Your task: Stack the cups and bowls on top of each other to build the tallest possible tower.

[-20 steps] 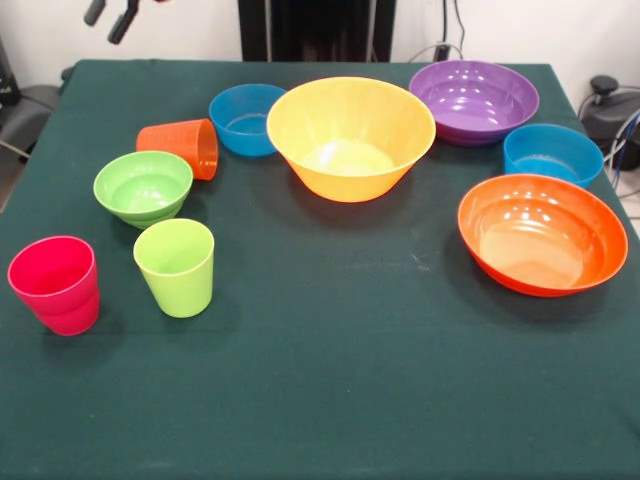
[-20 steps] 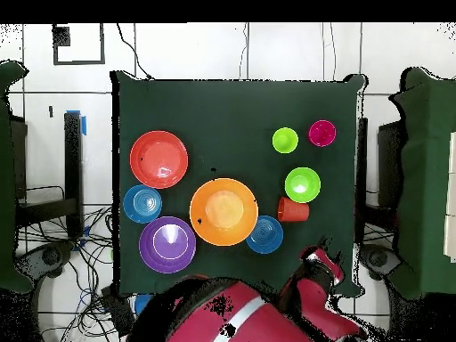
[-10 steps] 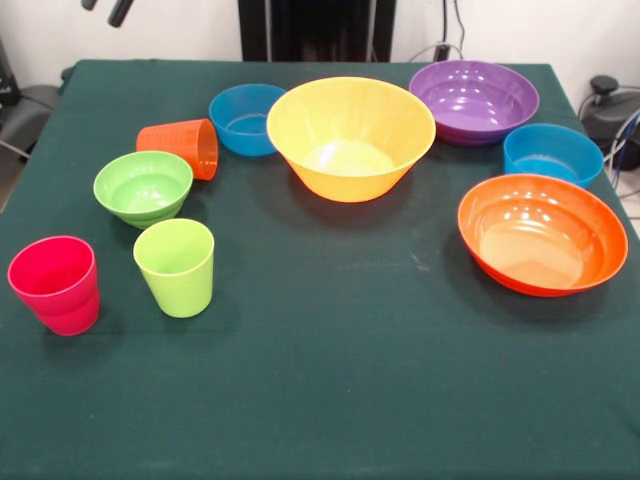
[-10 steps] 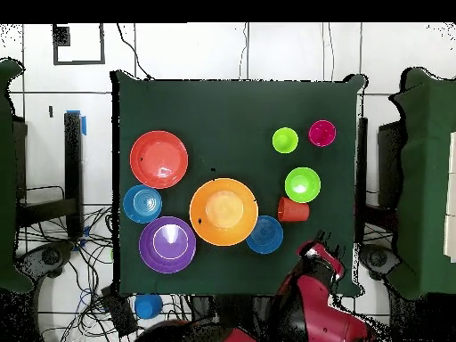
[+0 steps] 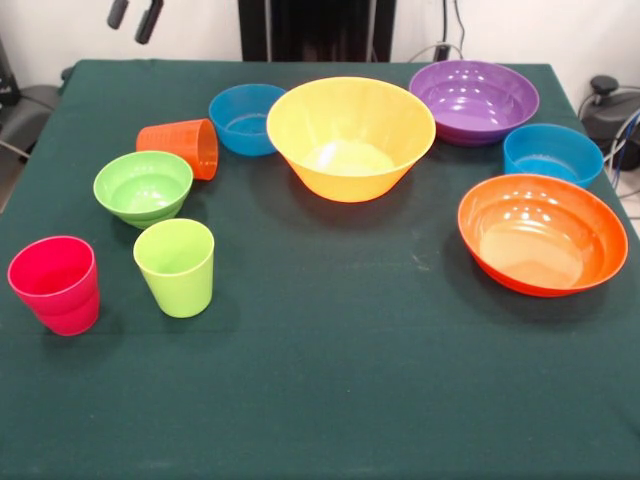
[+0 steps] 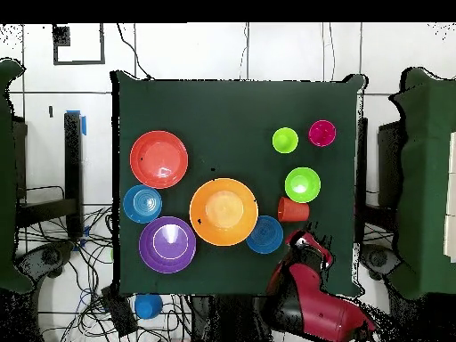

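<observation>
My gripper [image 5: 133, 15] hangs open and empty above the table's far left corner, behind the orange cup [image 5: 180, 147], which lies on its side. The overhead view shows the gripper [image 6: 307, 240] just below that cup [image 6: 292, 210]. The lime green cup [image 5: 175, 266] and the pinkish red cup [image 5: 55, 284] stand upright. The small green bowl [image 5: 143, 187], yellow-orange bowl [image 5: 350, 137], two blue bowls [image 5: 245, 118] [image 5: 552, 153], purple bowl [image 5: 474, 100] and red-orange bowl [image 5: 542, 232] sit apart, none stacked. The big pink bowl and a tower are out of view.
Everything sits on a dark green tablecloth [image 5: 320, 380]. The robot's black pedestal [image 5: 315, 30] stands behind the far edge. A blue object [image 6: 148, 305] and cables lie on the floor beside the base.
My gripper's tips rose, then shifted right and slightly down in the front view. In the overhead view the arm swung in toward the orange cup. Nothing on the table moved.
</observation>
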